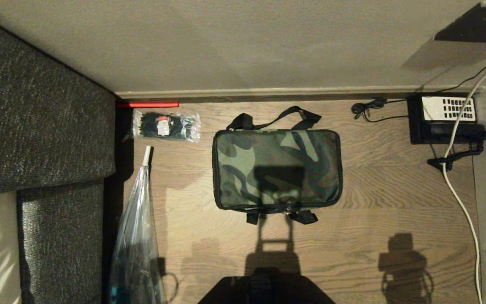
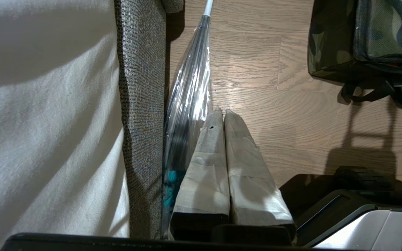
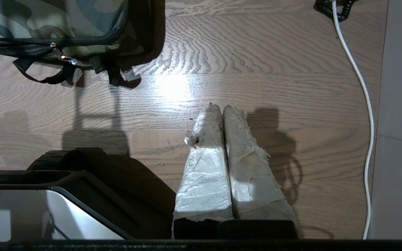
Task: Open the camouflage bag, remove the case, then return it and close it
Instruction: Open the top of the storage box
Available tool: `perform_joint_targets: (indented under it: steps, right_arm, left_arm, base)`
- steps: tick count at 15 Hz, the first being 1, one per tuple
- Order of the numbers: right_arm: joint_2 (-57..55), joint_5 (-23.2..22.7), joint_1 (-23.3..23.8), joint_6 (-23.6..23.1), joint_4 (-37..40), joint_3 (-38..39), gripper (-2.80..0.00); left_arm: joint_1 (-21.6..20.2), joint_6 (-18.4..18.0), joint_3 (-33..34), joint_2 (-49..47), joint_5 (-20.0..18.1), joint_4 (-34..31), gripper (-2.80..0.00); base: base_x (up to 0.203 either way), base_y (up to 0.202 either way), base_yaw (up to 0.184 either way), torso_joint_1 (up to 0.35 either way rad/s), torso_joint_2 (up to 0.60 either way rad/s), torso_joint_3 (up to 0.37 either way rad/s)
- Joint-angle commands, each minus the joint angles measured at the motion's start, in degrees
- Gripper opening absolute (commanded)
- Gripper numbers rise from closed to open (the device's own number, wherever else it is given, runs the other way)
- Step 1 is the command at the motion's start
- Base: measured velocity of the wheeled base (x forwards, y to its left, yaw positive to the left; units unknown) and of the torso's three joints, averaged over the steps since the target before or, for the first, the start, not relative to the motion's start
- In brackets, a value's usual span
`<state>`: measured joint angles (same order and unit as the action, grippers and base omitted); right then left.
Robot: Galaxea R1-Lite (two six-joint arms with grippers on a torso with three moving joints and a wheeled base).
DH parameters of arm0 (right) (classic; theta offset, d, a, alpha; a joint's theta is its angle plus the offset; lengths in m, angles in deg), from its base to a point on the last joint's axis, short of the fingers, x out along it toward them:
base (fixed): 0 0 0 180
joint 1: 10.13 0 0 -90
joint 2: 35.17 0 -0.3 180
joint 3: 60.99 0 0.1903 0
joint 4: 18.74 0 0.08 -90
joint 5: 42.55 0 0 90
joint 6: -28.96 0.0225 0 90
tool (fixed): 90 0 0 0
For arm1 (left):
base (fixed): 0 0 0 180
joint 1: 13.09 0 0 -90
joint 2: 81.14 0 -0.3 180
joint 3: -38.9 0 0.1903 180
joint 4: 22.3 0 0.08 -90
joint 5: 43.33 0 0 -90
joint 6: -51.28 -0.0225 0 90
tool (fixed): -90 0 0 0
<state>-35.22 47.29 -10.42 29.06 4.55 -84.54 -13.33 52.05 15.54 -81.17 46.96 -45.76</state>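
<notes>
Both grippers hang parked with fingers pressed together, the left gripper (image 2: 223, 113) beside a clear plastic umbrella (image 2: 188, 104), the right gripper (image 3: 222, 108) over bare floor (image 3: 257, 52). Nothing is started, I judge: the camouflage bag (image 1: 276, 169) lies zipped flat, lid up for an easy reach.

Camouflage bag (image 1: 276, 169) lies mid-floor (image 1: 386, 236), zipped. Zip-tie packet (image 1: 166, 125) behind-left of it; clear plastic umbrella (image 1: 135, 245) left, beside sofa (image 1: 40, 126). Telephone (image 1: 445, 118) & cable (image 1: 462, 202) well right, by wall (image 1: 247, 42).

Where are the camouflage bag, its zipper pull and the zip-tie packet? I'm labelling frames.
camouflage bag (image 1: 276, 169), head view, middle of the closed lid.
zipper pull (image 3: 62, 55), right wrist view, metal tab.
zip-tie packet (image 1: 165, 125), head view, packet's middle.
</notes>
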Motion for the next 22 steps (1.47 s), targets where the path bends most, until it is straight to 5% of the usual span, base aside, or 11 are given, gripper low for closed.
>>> perform_joint_targets:
  steps: [1,7,9,10,12,14,19,22]
  right_arm:
    - [0.0,0.0,-0.1,-0.3,-0.1,0.0,-2.80]
    - [0.0,-0.1,-0.1,-2.0,-0.2,-0.8,-2.80]
    - [0.0,-0.2,-0.1,-2.1,3.5,-9.8,-2.80]
    - [0.0,-0.3,-0.1,-2.0,9.0,-17.1,-2.80]
    - [0.0,-1.3,-0.1,-0.9,32.3,-35.4,-2.80]
    - [0.0,-2.3,-0.1,1.1,46.3,-45.2,-2.80]
    - [-4.3,-7.4,-0.1,4.9,51.2,-39.3,-2.80]
    - [-25.0,-10.8,-0.1,8.8,45.3,-38.5,-2.80]
  left_arm:
    - [0.0,0.0,0.1,0.1,0.0,0.0,-2.80]
    - [0.0,0.0,0.1,0.1,0.0,0.0,-2.80]
    - [0.0,0.0,0.1,0.1,0.0,0.0,-2.80]
    - [0.0,0.0,0.2,0.1,0.0,0.0,-2.80]
    - [0.0,0.0,0.2,0.1,0.0,0.0,-2.80]
    - [0.0,0.0,0.1,0.0,0.0,0.0,-2.80]
    - [0.0,-0.1,0.2,0.1,0.0,0.0,-2.80]
    - [0.0,-0.1,0.1,0.1,0.0,0.0,-2.80]
  base:
    - [0.000,0.000,0.000,0.000,0.00,-0.029]
    - [0.000,0.000,0.000,0.000,0.00,0.000]
    - [0.000,0.000,0.000,0.000,0.00,0.000]
    - [0.000,0.000,0.000,0.000,0.00,0.000]
    - [0.000,0.000,0.000,0.000,0.00,0.000]
    - [0.000,0.000,0.000,0.000,0.00,0.000]
    - [0.000,0.000,0.000,0.000,0.00,0.000]
    - [0.000,0.000,0.000,0.000,0.00,0.000]
